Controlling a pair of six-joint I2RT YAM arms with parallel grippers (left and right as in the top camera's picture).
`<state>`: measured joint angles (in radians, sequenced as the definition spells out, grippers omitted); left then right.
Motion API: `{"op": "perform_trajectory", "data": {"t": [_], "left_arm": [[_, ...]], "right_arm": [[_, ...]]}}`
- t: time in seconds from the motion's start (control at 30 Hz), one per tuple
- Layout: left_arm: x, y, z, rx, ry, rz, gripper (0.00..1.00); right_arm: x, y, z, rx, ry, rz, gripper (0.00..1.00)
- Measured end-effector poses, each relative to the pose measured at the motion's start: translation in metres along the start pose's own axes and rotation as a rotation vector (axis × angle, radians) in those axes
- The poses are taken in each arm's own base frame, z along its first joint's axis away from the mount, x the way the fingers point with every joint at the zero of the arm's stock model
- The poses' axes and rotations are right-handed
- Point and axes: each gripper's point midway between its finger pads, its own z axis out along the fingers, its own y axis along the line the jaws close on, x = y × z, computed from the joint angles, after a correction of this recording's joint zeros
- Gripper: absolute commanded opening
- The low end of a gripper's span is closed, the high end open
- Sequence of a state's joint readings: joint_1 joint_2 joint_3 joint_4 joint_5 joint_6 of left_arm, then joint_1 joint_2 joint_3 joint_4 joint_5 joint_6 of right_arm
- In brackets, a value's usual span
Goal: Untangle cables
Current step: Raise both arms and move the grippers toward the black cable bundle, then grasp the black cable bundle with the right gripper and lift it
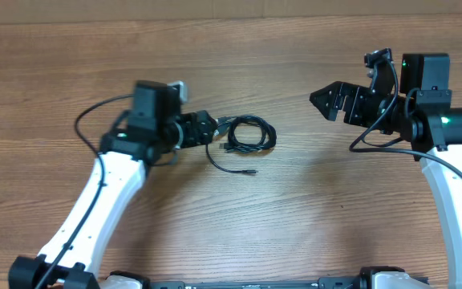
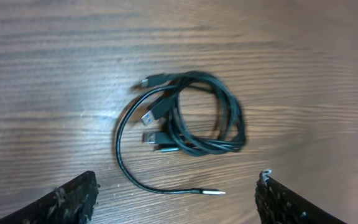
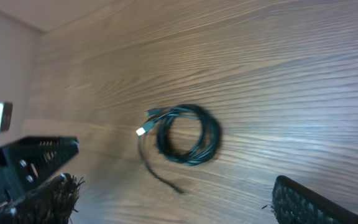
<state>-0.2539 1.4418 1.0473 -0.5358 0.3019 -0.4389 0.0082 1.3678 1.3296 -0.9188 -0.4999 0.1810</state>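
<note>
Right, my left tool is down over the table. Its two fingers are spread wide with nothing but wood and a loose tail of cable showing between them, so it is open and empty. Just ahead of it lie the cables, flat on the table and touched by nothing. I'd say the wide spread is there to straddle a strand or the whole bundle on the way in.

My right tool is well off on the other side. Its fingers are parted too and it holds nothing, with its nose aimed back toward the bundle. I read that as waiting for something to pull against.

Now the cables themselves: thin black cord wound into a small ring of several turns, sitting between my two tools but much nearer the left one. A few plugs crowd together on one side of the ring, among them a flat silver-faced plug. One loose tail sweeps out in an arc and ends in a silver tip, the part nearest my left fingers. I can't tell how many separate cords are in there.
</note>
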Motion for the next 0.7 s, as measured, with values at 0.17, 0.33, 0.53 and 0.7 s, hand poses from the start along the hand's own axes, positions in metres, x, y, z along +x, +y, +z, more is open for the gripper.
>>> {"op": "perform_trajectory", "data": {"t": [0.17, 0.33, 0.53, 0.7], "left_arm": [[0.010, -0.010, 0.008, -0.060, -0.004, -0.007, 0.91], [0.005, -0.029, 0.004, -0.003, -0.004, 0.033, 1.00], [-0.016, -0.067, -0.017, 0.123, -0.031, 0.191, 1.00], [-0.023, -0.082, -0.032, 0.158, -0.034, 0.270, 1.00]], "right_arm": [[0.001, -0.016, 0.000, 0.087, -0.006, 0.056, 0.98], [0.007, -0.025, 0.011, 0.133, 0.024, 0.201, 0.95], [0.033, -0.020, 0.056, 0.184, 0.145, 0.410, 0.92], [0.059, -0.010, 0.092, 0.264, 0.213, 0.608, 0.80]]}}
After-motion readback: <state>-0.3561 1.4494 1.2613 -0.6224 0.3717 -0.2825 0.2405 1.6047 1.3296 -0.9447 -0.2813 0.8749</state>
